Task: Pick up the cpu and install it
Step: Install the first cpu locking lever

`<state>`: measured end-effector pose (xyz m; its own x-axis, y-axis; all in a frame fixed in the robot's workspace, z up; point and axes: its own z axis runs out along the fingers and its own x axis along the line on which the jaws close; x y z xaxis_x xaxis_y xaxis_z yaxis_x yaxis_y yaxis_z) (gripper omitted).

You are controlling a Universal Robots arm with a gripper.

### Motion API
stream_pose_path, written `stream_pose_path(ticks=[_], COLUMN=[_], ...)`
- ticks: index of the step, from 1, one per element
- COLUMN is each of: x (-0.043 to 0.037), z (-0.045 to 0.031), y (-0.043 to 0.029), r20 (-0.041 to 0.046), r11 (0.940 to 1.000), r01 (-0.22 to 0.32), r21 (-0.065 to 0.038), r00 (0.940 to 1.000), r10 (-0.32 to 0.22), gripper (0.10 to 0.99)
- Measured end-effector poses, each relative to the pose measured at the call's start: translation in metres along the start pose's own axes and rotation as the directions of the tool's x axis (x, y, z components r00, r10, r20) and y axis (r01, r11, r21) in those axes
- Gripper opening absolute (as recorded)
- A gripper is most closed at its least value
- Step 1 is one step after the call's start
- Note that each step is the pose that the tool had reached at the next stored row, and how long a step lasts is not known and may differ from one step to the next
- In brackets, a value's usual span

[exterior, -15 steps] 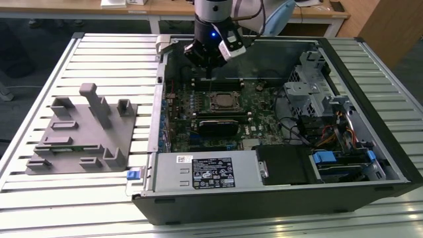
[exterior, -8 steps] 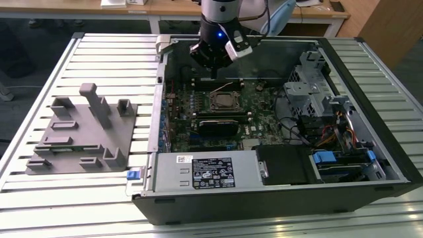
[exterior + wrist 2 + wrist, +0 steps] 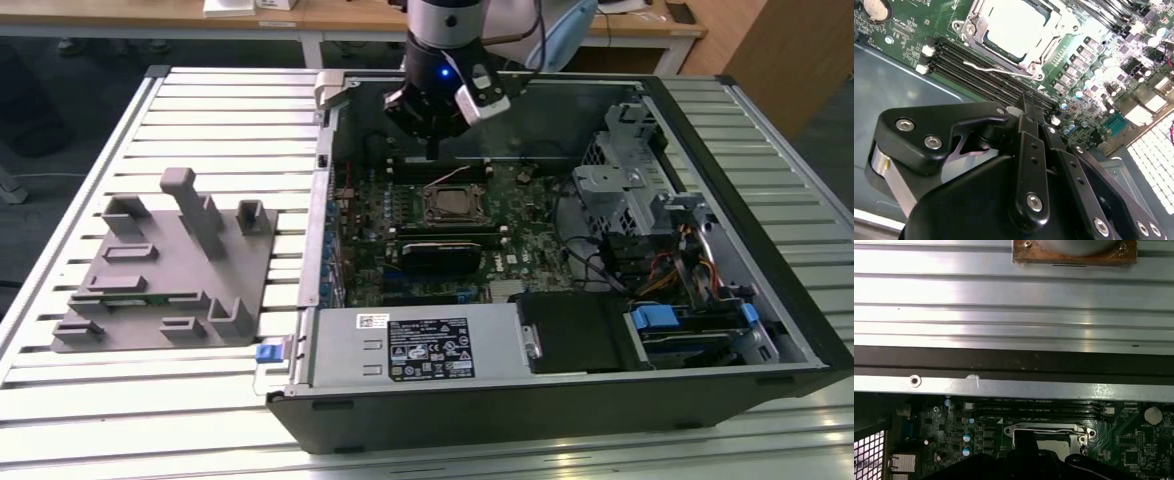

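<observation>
The black two-fingered gripper (image 3: 430, 128) hangs over the far side of the open computer case, its fingers pointing down above the green motherboard (image 3: 400, 215); in the second wrist view the gripper (image 3: 1029, 107) shows its black linkage bars drawn together with the fingertips meeting, and nothing is seen between them, so it looks closed on nothing. Just past the tips in that view lies the cpu (image 3: 1011, 25), a flat square chip with a bright silver-white metal top, sitting inside the silver metal socket frame (image 3: 1046, 52) on the motherboard, with the thin wire lever (image 3: 989, 67) raised, slanting away from the frame over the memory slots. In the exterior view the cpu (image 3: 451, 205) is a small pale square in the socket, near the middle of the board, just in front of the gripper. The first wrist view shows the socket frame (image 3: 1046, 432) from the other side, beyond it the ribbed aluminium table (image 3: 1004, 300). The exterior view also takes in the grey plastic tray (image 3: 167, 265) of blocks on the table, well apart from the case, on the exterior view's left.
</observation>
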<state>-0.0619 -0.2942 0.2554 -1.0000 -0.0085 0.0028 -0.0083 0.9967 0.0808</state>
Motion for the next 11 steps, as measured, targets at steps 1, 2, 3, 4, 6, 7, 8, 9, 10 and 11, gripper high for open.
stream_pose_path(ticks=[1, 2, 3, 4, 6, 7, 8, 9, 10, 11], x=[-0.0012, -0.0025, -0.0031, -0.0037, -0.0043, -0.0048, -0.0058, -0.0066, -0.0077, -0.0086], z=[0.0004, 0.0007, 0.0013, 0.0020, 0.0034, 0.0038, 0.0043, 0.0049, 0.0054, 0.0061], y=[0.0000, -0.0001, -0.0002, -0.0002, -0.0003, -0.0003, -0.0003, -0.0004, -0.0004, -0.0005], r20=[0.0001, 0.0001, 0.0002, 0.0003, 0.0002, 0.0002, 0.0001, 0.0001, 0.0002, 0.0003], r11=[1.0000, 1.0000, 0.9999, 0.9999, 0.9999, 0.9999, 0.9999, 0.9999, 0.9999, 0.9999], r01=[0.000, 0.000, 0.000, 0.000, 0.000, 0.000, 0.000, 0.000, 0.000, 0.000], r21=[-0.001, -0.005, -0.010, -0.012, -0.012, -0.012, -0.012, -0.012, -0.012, -0.012], r00=[1.0000, 1.0000, 1.0000, 1.0000, 1.0000, 1.0000, 1.0000, 1.0000, 1.0000, 1.0000], r10=[0.000, 0.000, 0.000, 0.000, 0.000, 0.000, 0.000, 0.000, 0.000, 0.000], gripper=[0.106, 0.106, 0.106, 0.106, 0.106, 0.106, 0.106, 0.106, 0.106, 0.106])
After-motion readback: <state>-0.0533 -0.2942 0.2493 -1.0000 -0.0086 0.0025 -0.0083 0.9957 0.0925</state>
